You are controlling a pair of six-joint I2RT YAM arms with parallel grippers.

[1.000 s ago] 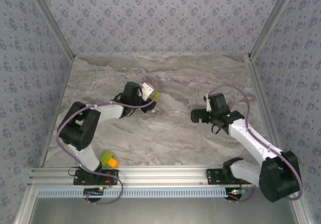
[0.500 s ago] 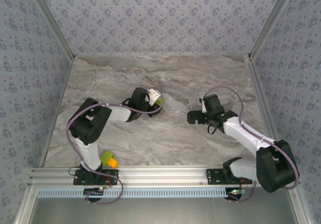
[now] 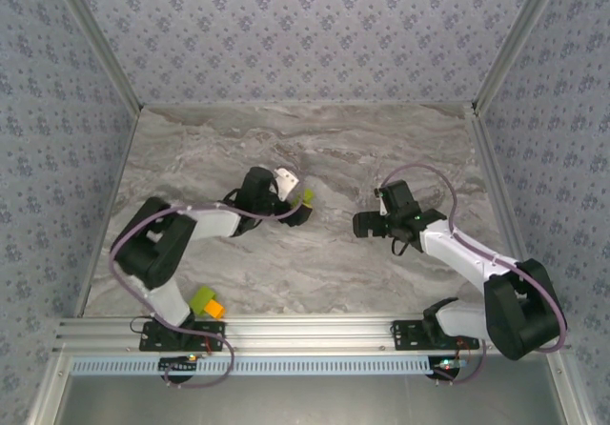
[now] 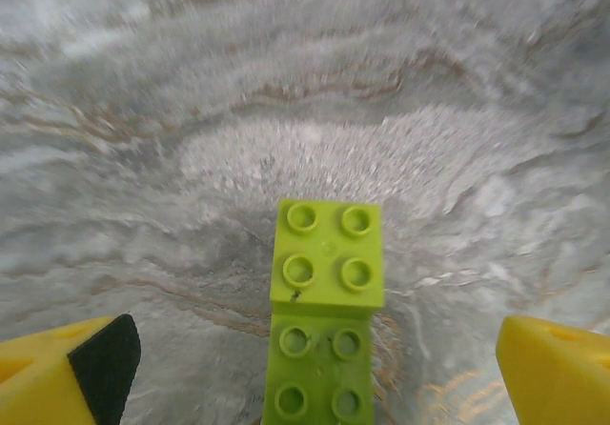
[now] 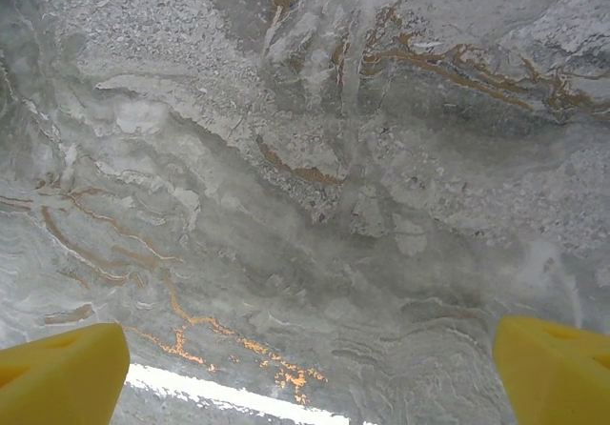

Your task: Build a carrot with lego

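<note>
Two lime-green lego bricks (image 4: pixel 327 292) joined in a step lie on the marble table, studs facing the left wrist camera. My left gripper (image 4: pixel 310 349) is open, and its yellow fingers (image 4: pixel 67 377) stand wide on either side without touching the bricks. From above, this green piece (image 3: pixel 306 197) sits at the tip of the left gripper (image 3: pixel 295 206), mid-table. The carrot (image 3: pixel 209 303), an orange brick against a lime-green one, lies by the left arm's base. My right gripper (image 5: pixel 310 368) is open over bare marble, and from above the right gripper (image 3: pixel 360 223) points left.
Patterned walls close in the table (image 3: pixel 315 263) at the back and both sides. An aluminium rail (image 3: pixel 315 330) with both arm bases runs along the near edge. A gap of marble separates the two grippers.
My left gripper has opened and let go of the green bricks, which now rest on the table. The left arm's pose shifted, and the right gripper crept slightly left.
</note>
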